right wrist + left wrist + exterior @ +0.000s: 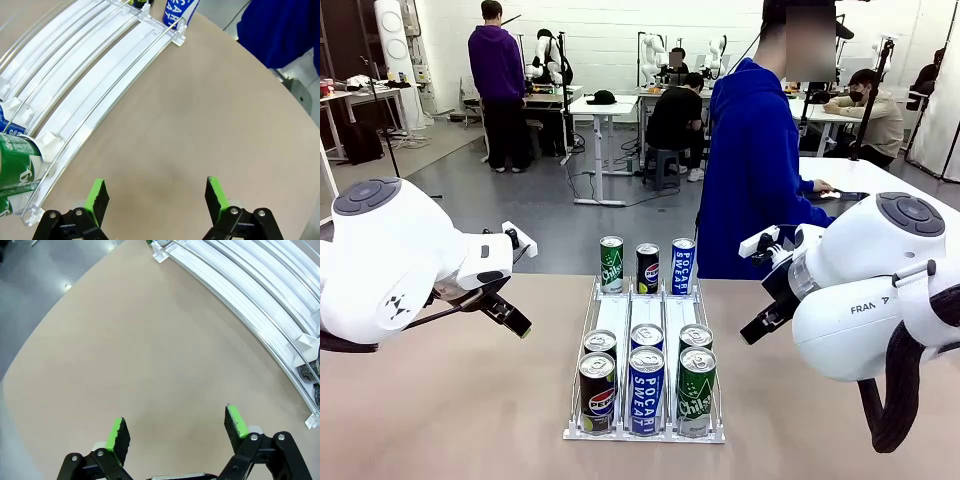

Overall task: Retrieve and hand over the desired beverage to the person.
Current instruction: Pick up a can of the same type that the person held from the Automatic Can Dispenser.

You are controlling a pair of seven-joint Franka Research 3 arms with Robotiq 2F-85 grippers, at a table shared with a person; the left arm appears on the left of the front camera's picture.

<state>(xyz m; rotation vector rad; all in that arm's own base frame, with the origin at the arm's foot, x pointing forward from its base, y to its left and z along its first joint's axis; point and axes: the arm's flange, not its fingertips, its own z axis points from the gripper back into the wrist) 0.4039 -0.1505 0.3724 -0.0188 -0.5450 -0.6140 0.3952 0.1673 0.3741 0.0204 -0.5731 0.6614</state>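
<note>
Grippers first: the left gripper [176, 427] is spread wide with nothing between its green pads, hanging over bare table [125, 355]. The white rack [240, 285] sits off to its side, well apart from the fingers. The right gripper [156, 195] is the same deal, wide open and empty over the tabletop, with the rack near it on the other side but not touching.

So the drinks sit between the two arms. The rack has three lanes running from the robot's side toward the far side. At the near end stand a black Pepsi can [597, 392] in the left lane, a blue Pocari Sweat can [646, 390] in the middle and a green Chilsung can [696, 392] on the right. Each has one more can right behind it, though I only see the lids, so I can't tell the labels. At the far end, upright, are a green can [611, 264], a black can [647, 268] and a blue can [683, 266], left to right.

The person [750, 170] in the blue hoodie stands just past the far edge, turned side-on.
</note>
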